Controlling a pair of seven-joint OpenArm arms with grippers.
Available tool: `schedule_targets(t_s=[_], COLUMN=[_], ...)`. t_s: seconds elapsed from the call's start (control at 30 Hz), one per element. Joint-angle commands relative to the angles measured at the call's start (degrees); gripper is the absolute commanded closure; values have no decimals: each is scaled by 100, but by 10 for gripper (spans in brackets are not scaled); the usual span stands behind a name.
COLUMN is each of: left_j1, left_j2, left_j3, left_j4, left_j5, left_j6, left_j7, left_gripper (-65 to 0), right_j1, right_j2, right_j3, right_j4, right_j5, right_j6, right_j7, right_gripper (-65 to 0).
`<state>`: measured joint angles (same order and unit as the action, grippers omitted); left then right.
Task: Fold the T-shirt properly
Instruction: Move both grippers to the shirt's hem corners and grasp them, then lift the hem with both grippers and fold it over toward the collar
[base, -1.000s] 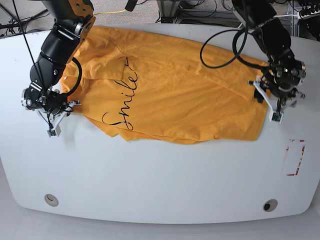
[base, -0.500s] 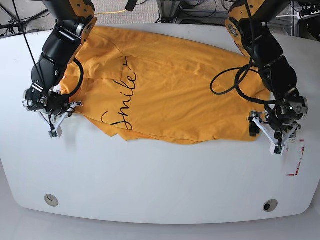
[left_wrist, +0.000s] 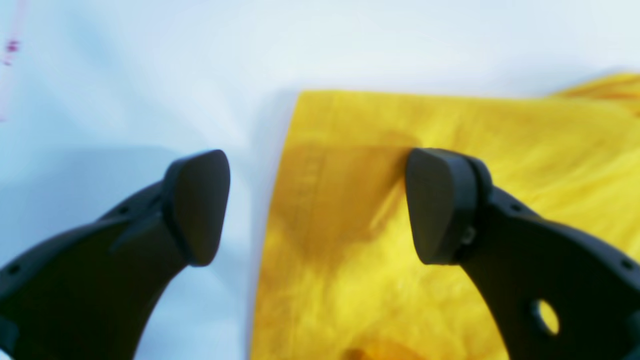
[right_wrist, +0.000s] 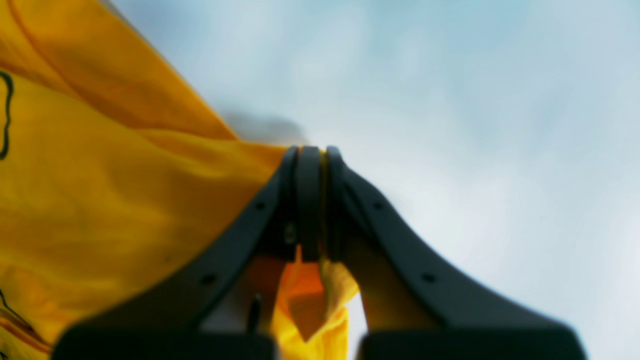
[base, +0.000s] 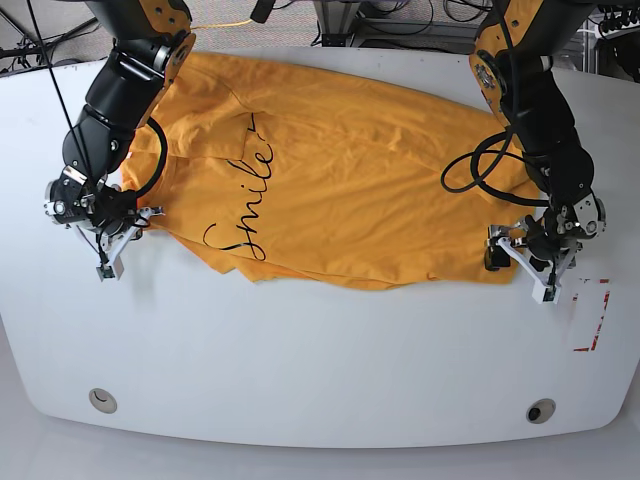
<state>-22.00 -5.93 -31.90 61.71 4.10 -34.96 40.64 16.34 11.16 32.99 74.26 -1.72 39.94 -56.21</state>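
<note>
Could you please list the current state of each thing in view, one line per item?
T-shirt: lying spread on the table, partly folded over, lettering up, one edge pinched at the right end effector.
Left end effector: open, straddling the shirt's edge, one finger over cloth, one over table.
Right end effector: shut on a fold of the T-shirt.
Table: bearing the shirt.

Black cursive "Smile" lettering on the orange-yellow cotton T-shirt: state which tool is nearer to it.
Right. The right tool, shut on the orange-yellow cotton T-shirt edge, sits close beside the lettering. The left tool stands open at the shirt's far corner.
</note>
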Motion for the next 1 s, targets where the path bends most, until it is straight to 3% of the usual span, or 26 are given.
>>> schedule_targets(t_s=[0.0, 0.07, 0.27, 0.33, 0.63, 0.87, 0.97], left_j1=[-90, -81, -81, -81, 147, 103, -37], left_j2=[-62, -62, -62, -62, -44, 53, 53], left_j3=[12, 65, 232, 302, 381, 425, 425], left_j4=[84, 57, 31, 40, 1121, 2246, 2695], left_j5=[-238, -300, -300, -300, -291, -300, -300], left_j6=[-7, -7, -7, -7, -7, -306, -368], left_j7=[-86, -86, -86, -86, -34, 582, 758], left_gripper=[-503, -443, -54, 0, 0, 0, 0], right_j1=[146, 146, 155, 138, 182, 735, 1034], right_j2=[93, 93, 93, 93, -21, 67, 137], right_j3=[11, 19, 28, 11, -16, -25, -359], right_j4=[139, 148, 192, 350, 1405, 1651, 1651], right_j5=[44, 44, 44, 44, 44, 35, 27], right_j6=[6, 6, 6, 6, 6, 6, 6], right_j7=[69, 69, 60, 60, -485, -898, -907], right_gripper=[0, 0, 0, 0, 0, 0, 0])
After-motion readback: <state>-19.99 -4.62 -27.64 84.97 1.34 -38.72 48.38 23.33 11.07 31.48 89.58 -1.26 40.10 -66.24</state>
